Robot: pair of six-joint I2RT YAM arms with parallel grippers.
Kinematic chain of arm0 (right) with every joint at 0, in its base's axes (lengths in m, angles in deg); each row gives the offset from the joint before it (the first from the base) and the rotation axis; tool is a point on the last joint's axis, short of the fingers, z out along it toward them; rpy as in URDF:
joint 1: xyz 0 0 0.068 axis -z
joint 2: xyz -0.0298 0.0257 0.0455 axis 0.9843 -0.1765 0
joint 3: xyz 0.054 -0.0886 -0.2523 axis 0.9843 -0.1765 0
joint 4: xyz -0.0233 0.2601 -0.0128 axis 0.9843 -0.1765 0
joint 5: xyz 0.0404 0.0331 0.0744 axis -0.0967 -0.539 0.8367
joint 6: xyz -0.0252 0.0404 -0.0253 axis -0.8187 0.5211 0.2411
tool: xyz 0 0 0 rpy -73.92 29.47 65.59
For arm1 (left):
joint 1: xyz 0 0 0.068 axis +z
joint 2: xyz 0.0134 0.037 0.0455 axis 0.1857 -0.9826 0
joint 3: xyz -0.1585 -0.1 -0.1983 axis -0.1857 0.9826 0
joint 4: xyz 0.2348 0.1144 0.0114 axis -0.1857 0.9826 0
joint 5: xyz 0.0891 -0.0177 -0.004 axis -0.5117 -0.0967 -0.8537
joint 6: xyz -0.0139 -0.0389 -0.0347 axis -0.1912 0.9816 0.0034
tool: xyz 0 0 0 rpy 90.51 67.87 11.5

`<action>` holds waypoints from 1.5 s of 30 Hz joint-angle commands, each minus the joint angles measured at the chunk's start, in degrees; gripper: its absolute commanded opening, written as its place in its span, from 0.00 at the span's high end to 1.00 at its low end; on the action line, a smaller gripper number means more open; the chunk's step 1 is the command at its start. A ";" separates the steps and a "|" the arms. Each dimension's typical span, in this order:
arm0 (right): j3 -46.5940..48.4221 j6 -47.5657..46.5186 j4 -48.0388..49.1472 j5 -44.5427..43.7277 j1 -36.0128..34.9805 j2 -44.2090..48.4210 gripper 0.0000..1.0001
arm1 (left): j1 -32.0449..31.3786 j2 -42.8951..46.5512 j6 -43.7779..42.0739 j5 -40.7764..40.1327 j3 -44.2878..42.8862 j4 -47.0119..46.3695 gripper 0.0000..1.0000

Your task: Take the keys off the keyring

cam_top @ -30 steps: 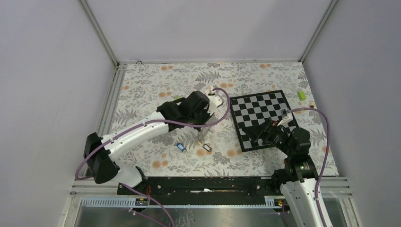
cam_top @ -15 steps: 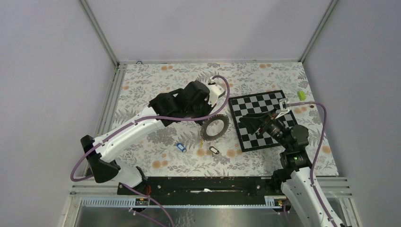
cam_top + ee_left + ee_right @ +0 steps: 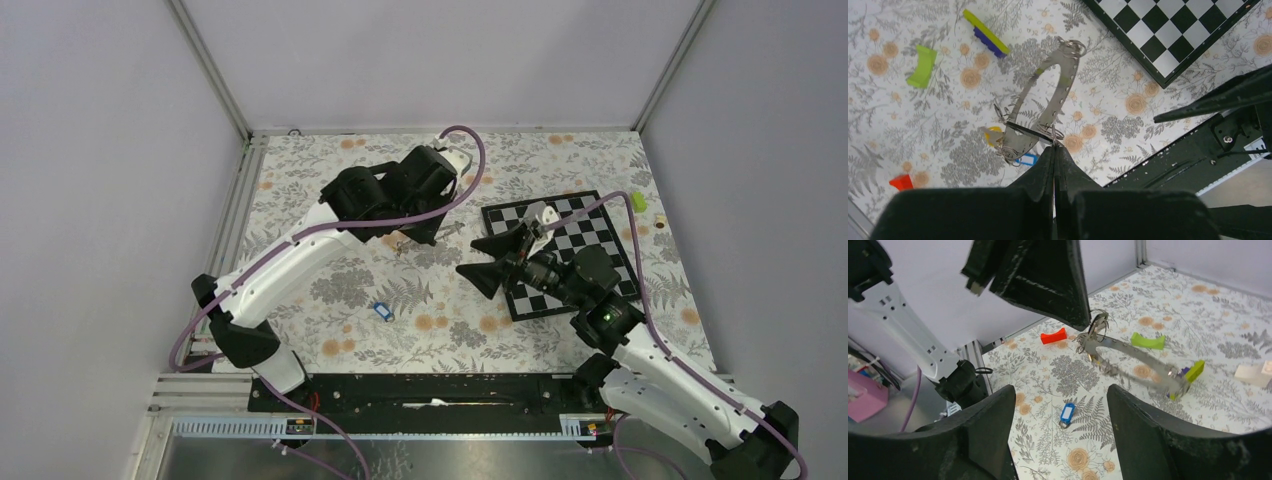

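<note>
One keyring [image 3: 1066, 65], one chessboard [image 3: 1168, 35], one blue key [image 3: 379, 311], one red block [image 3: 1054, 336], two lime-green blocks [image 3: 922, 66] [image 3: 637, 201]

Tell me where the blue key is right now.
In the top view, the blue key lies flat on the floral table, left of centre toward the near edge, well left of the chessboard.
</note>
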 commanded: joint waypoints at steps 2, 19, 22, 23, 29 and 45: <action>-0.24 -11.42 4.81 -3.53 -4.55 3.23 0.29 | 0.05 0.73 8.34 2.90 -4.34 4.93 1.00; 3.02 -22.99 3.77 -7.07 -11.78 -2.14 0.47 | 0.04 2.28 16.33 12.45 -4.71 3.25 1.00; 3.00 -25.00 3.78 -9.12 -12.63 -2.94 0.48 | 0.04 2.25 16.31 13.71 -5.16 3.15 1.00; 3.00 -25.81 3.83 -9.90 -12.86 -3.35 0.49 | 0.05 2.28 16.27 13.94 -5.17 3.01 1.00; 4.41 -30.19 3.13 -12.22 -13.55 -6.44 0.52 | 0.00 2.18 16.00 14.71 -5.18 2.70 1.00; 3.77 -31.01 3.39 -12.80 -13.73 -8.39 0.77 | 0.05 1.93 15.18 14.61 -5.51 2.61 1.00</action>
